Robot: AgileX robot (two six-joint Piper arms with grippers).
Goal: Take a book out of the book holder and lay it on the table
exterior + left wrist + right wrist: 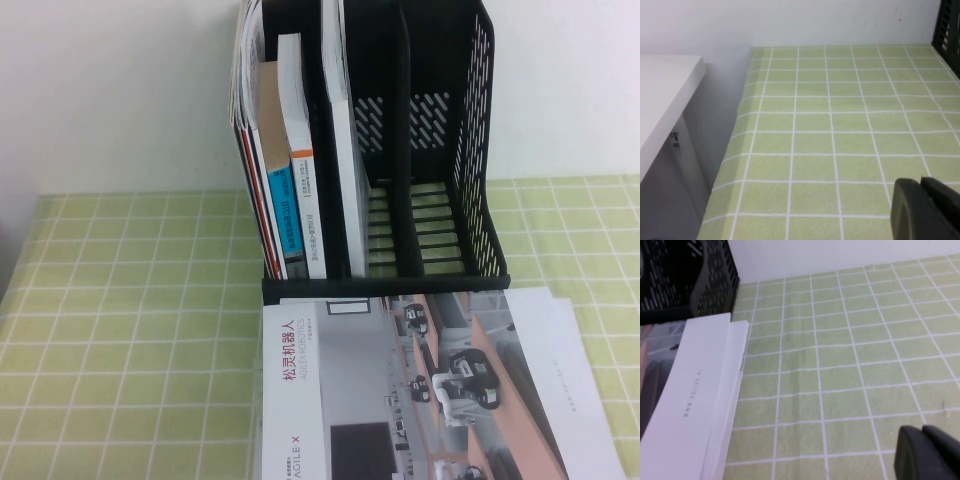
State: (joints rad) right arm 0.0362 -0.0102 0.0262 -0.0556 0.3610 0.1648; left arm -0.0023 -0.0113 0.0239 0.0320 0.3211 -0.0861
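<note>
Starting at your left: the left gripper (925, 210) hovers low over bare table (830, 130) out on the left side, the book holder (400, 150) only just entering its wrist view at the far edge; its jaws are closed. In the middle, the holder stands at the far side, and the book (343, 140) stands upright in a centre slot, its long axis vertical, thin edge facing you. A robot-photo magazine (400, 390) lies flat just in front. On the right, the right gripper (927, 452) sits low over the cloth with jaws fully closed, near that magazine's edge. Both arms are off to the sides; neither looks clearly nearer.
</note>
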